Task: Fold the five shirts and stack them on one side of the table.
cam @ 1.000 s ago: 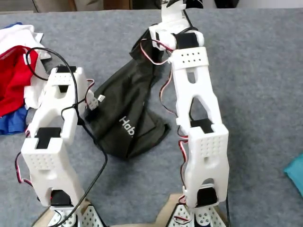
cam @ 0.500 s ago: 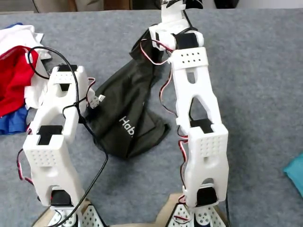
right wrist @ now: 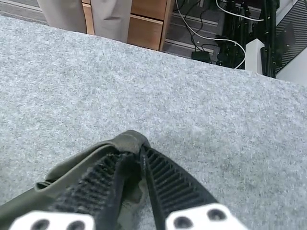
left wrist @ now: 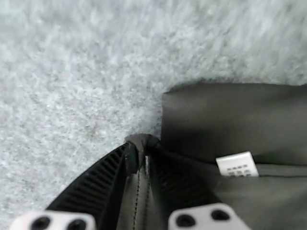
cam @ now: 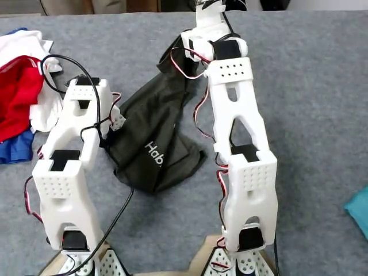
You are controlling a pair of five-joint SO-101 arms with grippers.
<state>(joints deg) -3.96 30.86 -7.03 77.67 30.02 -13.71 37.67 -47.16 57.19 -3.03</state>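
Observation:
A dark olive shirt [cam: 155, 129] lies bunched on the grey table between the two arms, stretched from its far end to its near left edge. My left gripper [left wrist: 143, 152] is shut on a fold of the shirt [left wrist: 230, 120], close above the table surface; a white label [left wrist: 233, 164] shows beside it. My right gripper [right wrist: 136, 148] is shut on another edge of the shirt [right wrist: 72, 170] at the table's far side. In the high view the left arm [cam: 75, 144] stands at the shirt's left edge and the right arm [cam: 230, 103] runs along its right side.
A heap of red [cam: 17, 92], white [cam: 23, 41] and blue [cam: 14, 146] shirts lies at the far left. A teal cloth [cam: 359, 210] shows at the right edge. Bare grey table [cam: 310, 86] stretches to the right. Furniture and cables [right wrist: 211, 24] stand beyond the table's far edge.
The left arm has shifted a little to the right and farther back, and its gripper has closed on the shirt's left edge. The right arm has kept still.

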